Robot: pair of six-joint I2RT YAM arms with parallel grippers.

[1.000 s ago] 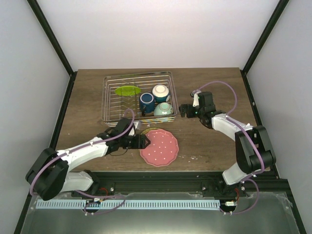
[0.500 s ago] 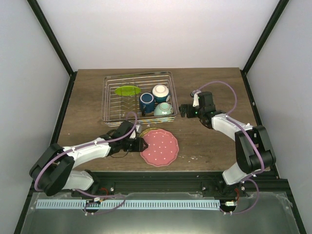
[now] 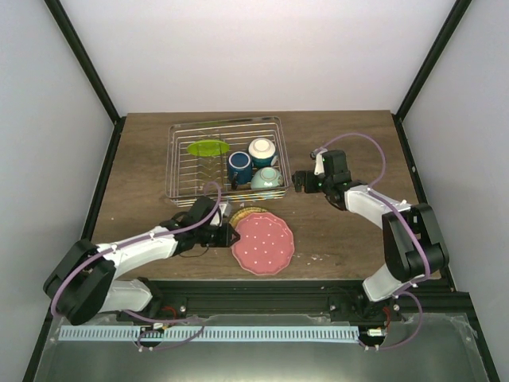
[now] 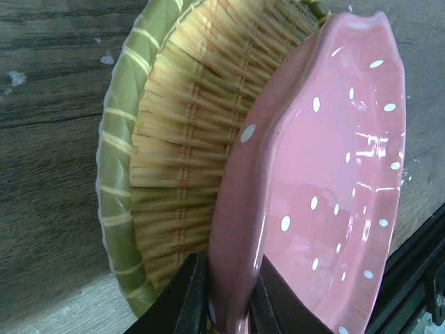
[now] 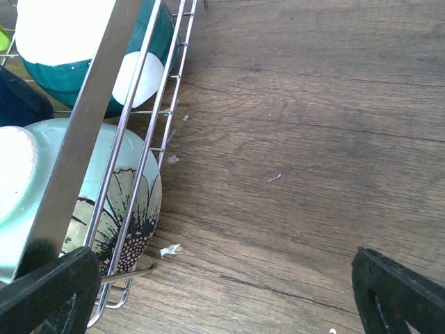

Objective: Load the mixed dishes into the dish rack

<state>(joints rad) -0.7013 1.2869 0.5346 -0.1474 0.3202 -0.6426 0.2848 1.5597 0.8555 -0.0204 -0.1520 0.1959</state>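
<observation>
Toward the near edge of the bench (image 3: 342,231), about mid-width, the pink plate (image 3: 262,243) lies on a round woven mat (image 4: 167,153) with a green border. The left claw (image 3: 228,236) is clamped on the plate's left rim, with one dark finger on each face of the scalloped lip. In the wrist view the gripped side looks tipped up off the mat, though the angle makes that hard to confirm.

The plate is glossy glazed ceramic, so it is probably stiff, fairly heavy and slippery. A pinch at one edge may let it swing or slide, so a deep bite over the raised lip seems the safest hold. It would likely chip if knocked against wire.

The rack (image 3: 179,171) stands well back, left of centre, with a strip of bare bench between it and the plate. A green plate (image 3: 207,147) stands in its left half. A mug (image 3: 239,167), a cream bowl (image 3: 262,151) and a mint bowl (image 3: 268,178) crowd its right end. Free prongs show around the green plate, so open room lies on the left. The near wall must be cleared first.

The right claw (image 3: 301,181) is spread wide and empty, just beside the rack's near right corner.
</observation>
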